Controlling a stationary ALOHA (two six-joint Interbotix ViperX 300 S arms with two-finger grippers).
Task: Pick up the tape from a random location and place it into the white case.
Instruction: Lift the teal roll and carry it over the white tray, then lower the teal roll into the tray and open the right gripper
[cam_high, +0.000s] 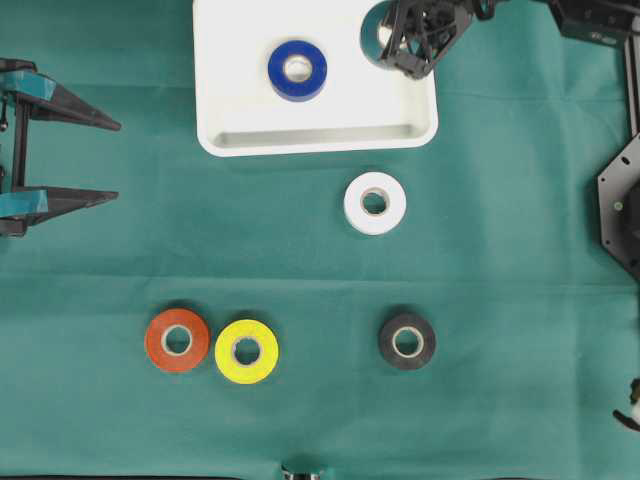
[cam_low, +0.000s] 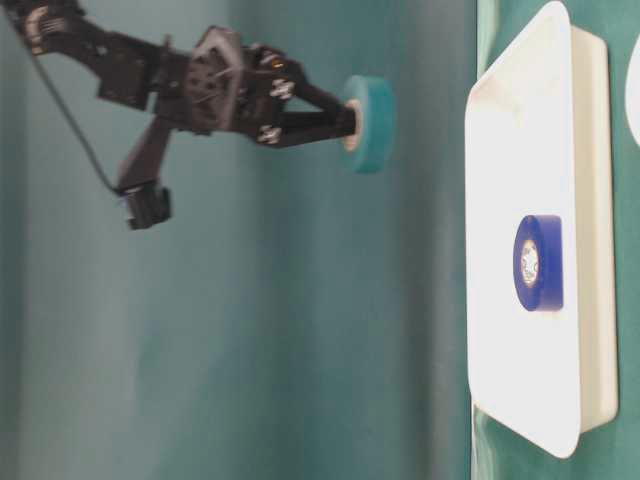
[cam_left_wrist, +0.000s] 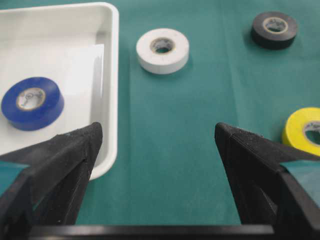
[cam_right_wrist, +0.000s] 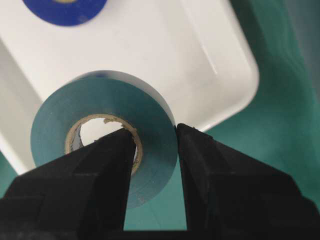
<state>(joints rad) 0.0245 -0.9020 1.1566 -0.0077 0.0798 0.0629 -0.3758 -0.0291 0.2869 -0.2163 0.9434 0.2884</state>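
Right wrist view shows the right claw (cam_right_wrist: 152, 150) pinched shut through the wall of the teal tape roll (cam_right_wrist: 102, 135), held above the white case (cam_right_wrist: 200, 55) near its corner, so lower it level over bare floor, clear of the blue roll (cam_high: 297, 70), before releasing.

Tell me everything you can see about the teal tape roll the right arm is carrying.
The teal tape roll is a glossy ring of plastic tape wound on a tan cardboard core. The right pincer is shut on its wall, one finger through the hole and one outside. It hangs in the air above a corner of the white case, touching nothing else.
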